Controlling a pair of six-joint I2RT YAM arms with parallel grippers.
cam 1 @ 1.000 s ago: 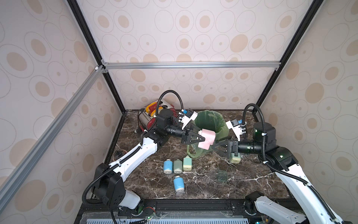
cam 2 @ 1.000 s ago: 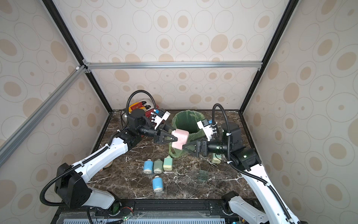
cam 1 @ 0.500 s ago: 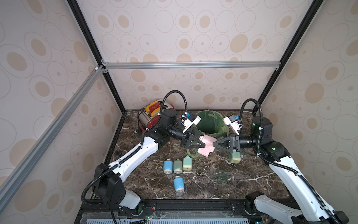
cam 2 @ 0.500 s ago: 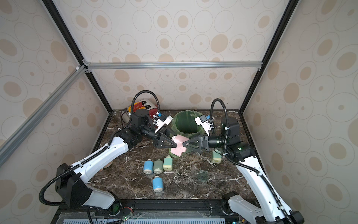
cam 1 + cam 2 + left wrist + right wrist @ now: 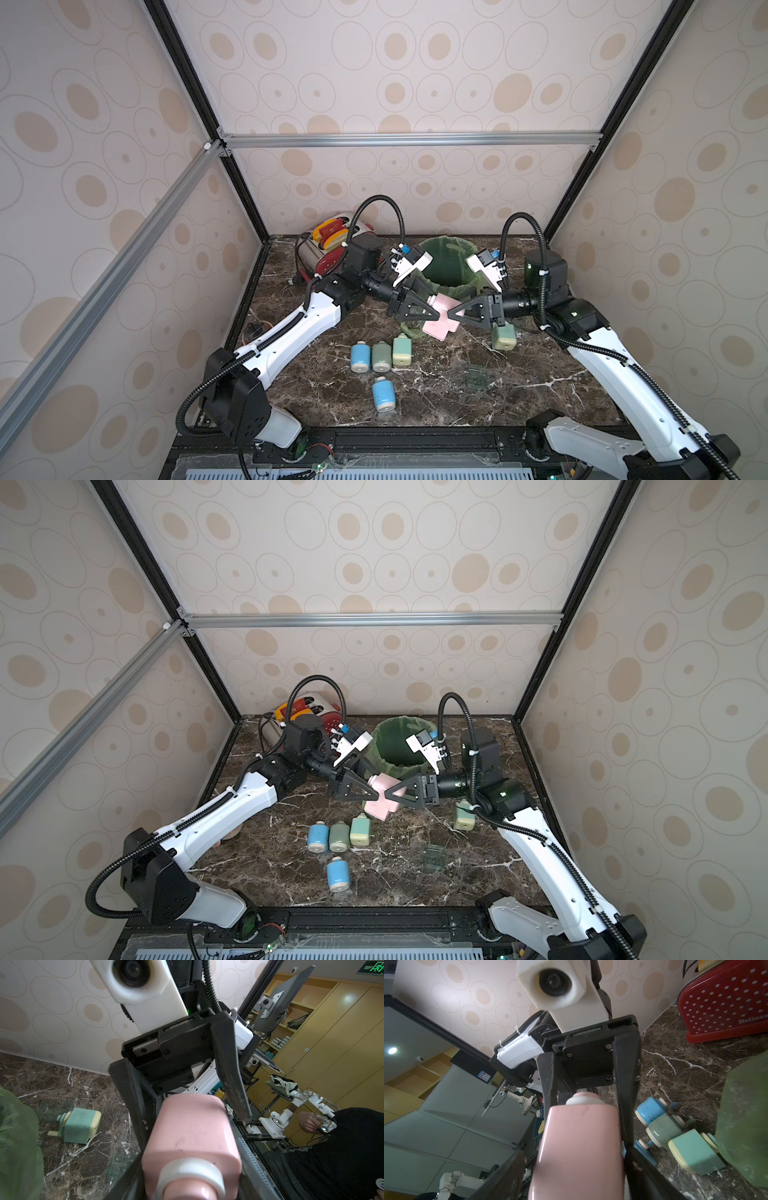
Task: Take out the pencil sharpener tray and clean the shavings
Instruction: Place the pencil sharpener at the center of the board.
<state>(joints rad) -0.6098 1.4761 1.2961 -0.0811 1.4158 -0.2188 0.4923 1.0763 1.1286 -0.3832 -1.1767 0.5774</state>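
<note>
Left arm: stretched toward the table centre, left gripper (image 5: 433, 318) clamped on the pink pencil sharpener (image 5: 439, 329), which is held off the marble table (image 5: 415, 399) just in front of the green bin (image 5: 474, 283). Right arm: mirrored opposite, right gripper (image 5: 455, 314) straddling the sharpener's far end, jaws parted, one finger (image 5: 234, 1088) standing clear of it.

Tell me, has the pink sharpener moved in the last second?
Yes. The pink sharpener was over the bin's front rim; it has come off it, toward the table's front edge.

Red polka-dot toaster (image 5: 724, 1001) bears white lettering "Belinee", edge-cropped.
</note>
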